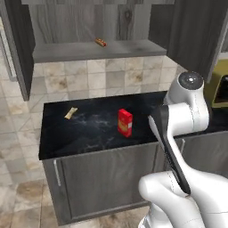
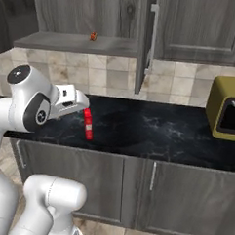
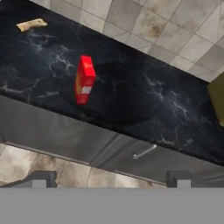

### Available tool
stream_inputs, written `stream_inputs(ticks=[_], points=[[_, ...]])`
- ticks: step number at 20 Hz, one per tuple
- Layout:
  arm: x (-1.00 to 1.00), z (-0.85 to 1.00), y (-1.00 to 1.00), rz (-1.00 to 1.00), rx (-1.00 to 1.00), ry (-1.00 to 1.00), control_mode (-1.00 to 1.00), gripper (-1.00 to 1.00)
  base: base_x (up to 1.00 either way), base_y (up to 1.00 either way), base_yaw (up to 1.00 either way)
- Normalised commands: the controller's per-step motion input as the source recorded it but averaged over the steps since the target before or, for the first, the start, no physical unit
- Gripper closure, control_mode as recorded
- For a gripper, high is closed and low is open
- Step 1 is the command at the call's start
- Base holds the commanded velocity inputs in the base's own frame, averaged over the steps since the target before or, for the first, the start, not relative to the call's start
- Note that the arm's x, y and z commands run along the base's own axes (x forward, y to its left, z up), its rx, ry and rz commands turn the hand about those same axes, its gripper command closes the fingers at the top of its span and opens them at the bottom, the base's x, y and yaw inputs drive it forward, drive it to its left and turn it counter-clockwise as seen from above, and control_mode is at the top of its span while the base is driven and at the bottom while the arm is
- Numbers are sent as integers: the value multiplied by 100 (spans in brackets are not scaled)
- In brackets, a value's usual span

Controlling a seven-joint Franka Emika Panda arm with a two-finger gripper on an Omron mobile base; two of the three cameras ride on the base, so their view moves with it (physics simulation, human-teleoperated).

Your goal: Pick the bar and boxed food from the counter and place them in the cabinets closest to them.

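My tool (image 3: 109, 178) hangs with tips spread, empty; boxed food (image 3: 84, 79) upright near the bench (image 3: 131, 94) front edge; left base view shows the bar (image 1: 100, 42) on the counter.

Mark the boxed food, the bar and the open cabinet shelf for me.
boxed food (image 1: 125, 122): left base view, middle of the red carton's front face.
bar (image 1: 100, 42): left base view, centre of the small packet lying on the counter.
cabinet shelf (image 1: 67, 51): left base view, bare grey floor left of the item on it.
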Motion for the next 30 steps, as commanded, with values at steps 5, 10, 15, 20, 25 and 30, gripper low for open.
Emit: stream_inputs(ticks=[5,10,15,20,25,30], points=[[0,0,0,0,0,0,100,-100,0,0,-28],[0,0,0,0,0,0,100,-100,-1,3,-24],[0,0,0,0,0,0,100,-100,-1,8,-10],[0,0,0,0,0,0,100,-100,0,32,-5],[0,0,0,0,0,0,100,-100,0,53,-7],[0,0,0,0,0,0,100,-100,0,21,-2]])
